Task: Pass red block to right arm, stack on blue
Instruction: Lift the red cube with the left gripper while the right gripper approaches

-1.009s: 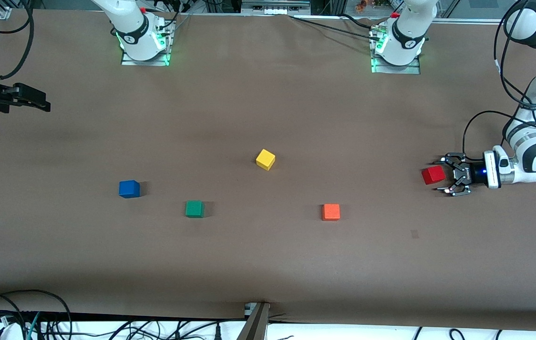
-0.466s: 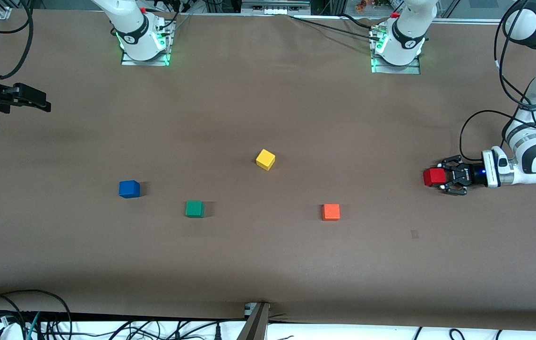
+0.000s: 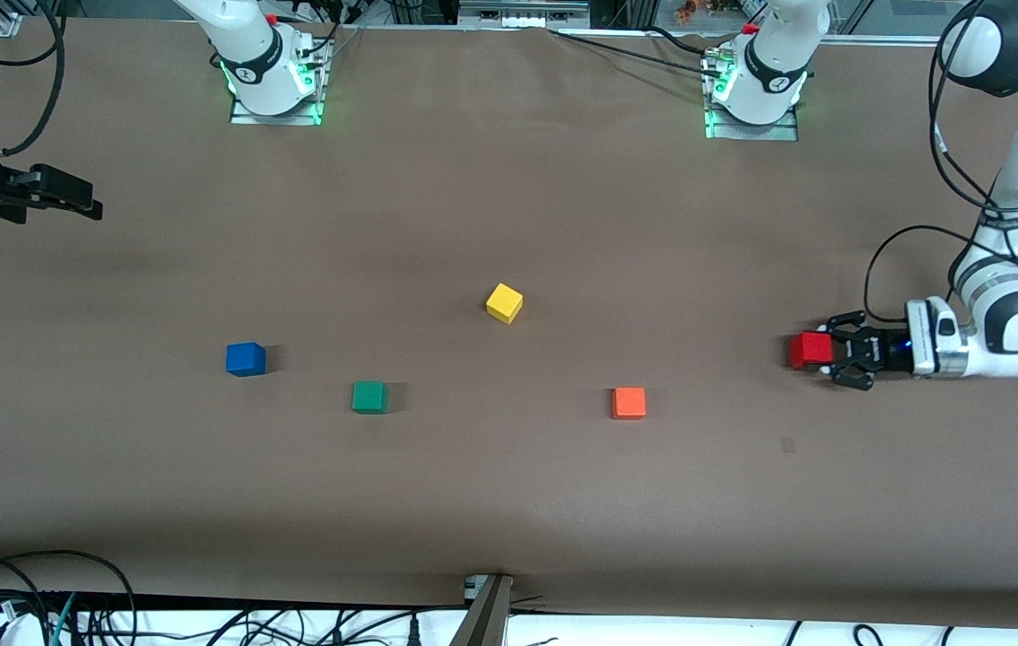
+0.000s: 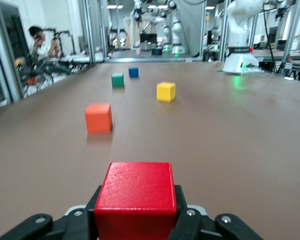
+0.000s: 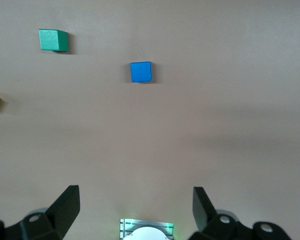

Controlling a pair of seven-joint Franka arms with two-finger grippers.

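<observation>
Left hand (image 3: 831, 351): clenched on the red block (image 3: 808, 350), jaws pressed against two facing sides; it sits low at the left arm's end of the desk (image 3: 509, 502).
Red block: caught between the left hand's fingertips, its top and front faces left bare; whether it rests on the desk or is just lifted cannot be told.
Reason for hold: judged to leave exposed faces for the other arm to take at the handover.
Right hand (image 3: 69, 193): released, jaws spread wide; it waits over the desk edge at the right arm's end, holding nothing.
Blue block (image 3: 245, 359): alone on the desk toward the right arm's end, nothing on top; it is the stacking base, and it lies within the right wrist view.
Green block (image 3: 369, 397): beside the blue block, slightly nearer the front camera.
Yellow block (image 3: 504, 302): mid-desk, turned at an angle.
Orange block (image 3: 629, 403): between the green block and the red block, well apart from both.
Containers: none in view; every block lies loose on the bare desk.
Task stage: judged early, with red grasped, handover and stacking not yet done.
</observation>
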